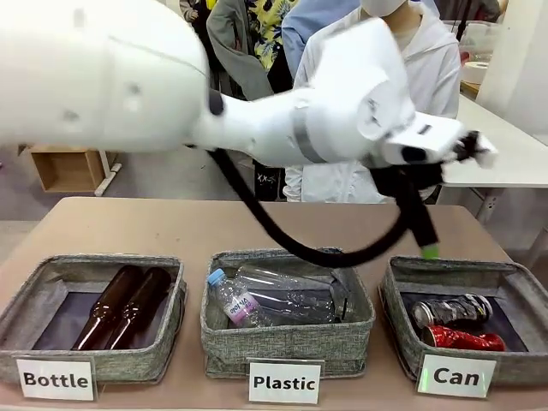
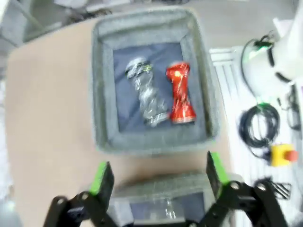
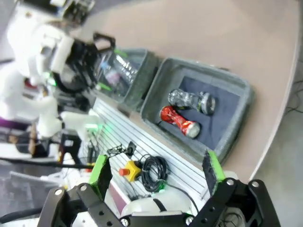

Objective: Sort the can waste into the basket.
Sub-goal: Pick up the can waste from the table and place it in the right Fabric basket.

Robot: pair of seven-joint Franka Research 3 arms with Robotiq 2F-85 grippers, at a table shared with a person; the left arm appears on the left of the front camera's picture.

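A: Where is the basket [image 1: 505, 287] placed?
B: At the robot's right end of the tan table [image 1: 171, 227], beside the "Plastic" basket [image 1: 287, 342]. Soft fabric walls are judged floppy; it is better left alone and dropped into from above.

A: The cans?
B: Two are lying inside already, side by side: a silver can [image 2: 144, 92] and a red can [image 2: 180, 92], both crushed. They are judged light, thin, dented and slightly slippery; the pinched waist is the likely grip point.

A: Grippers?
B: The left gripper [image 2: 158, 175] is held above the table near the basket, fingers spread, nothing between them. The right gripper [image 3: 156, 172] is held off to the side, fingers likewise apart and empty.

A: Room?
B: Cables and a yellow stop button [image 3: 129, 169] are seen beside the table.
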